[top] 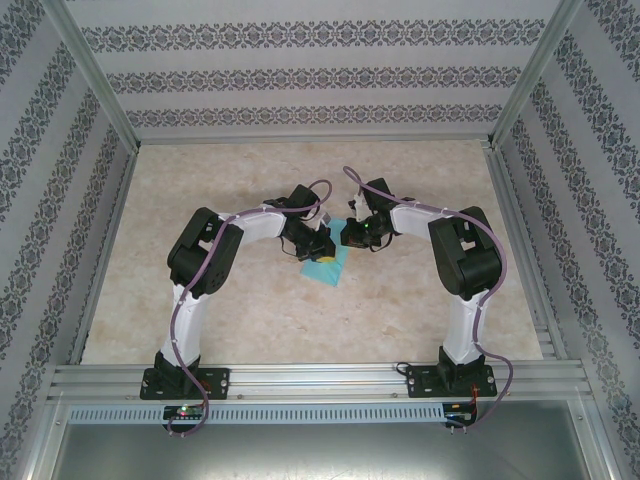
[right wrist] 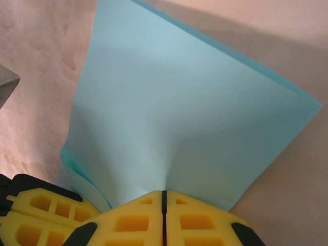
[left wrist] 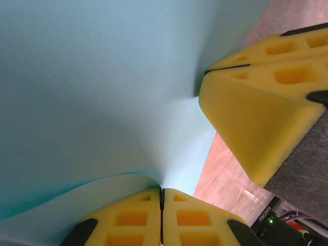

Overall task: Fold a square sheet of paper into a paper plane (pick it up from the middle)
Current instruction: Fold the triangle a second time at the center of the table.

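- Thin turquoise-blue square paper sheet [right wrist: 184, 118], mid-frame over the beige marbled counter [top: 200, 200].
- Left hand [left wrist: 162, 197], bottom centre, clamped on its edge.
- Right hand [right wrist: 164, 197] clamped on it too, nearby.

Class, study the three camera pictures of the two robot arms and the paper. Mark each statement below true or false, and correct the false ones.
1. The left gripper and the right gripper are both shut on the square sheet of paper. True.
2. The sheet is red. False: it is turquoise-blue.
3. The sheet lies flat and untouched. False: it is pinched and bent between the two grippers.
4. The gripper fingers are yellow. True.
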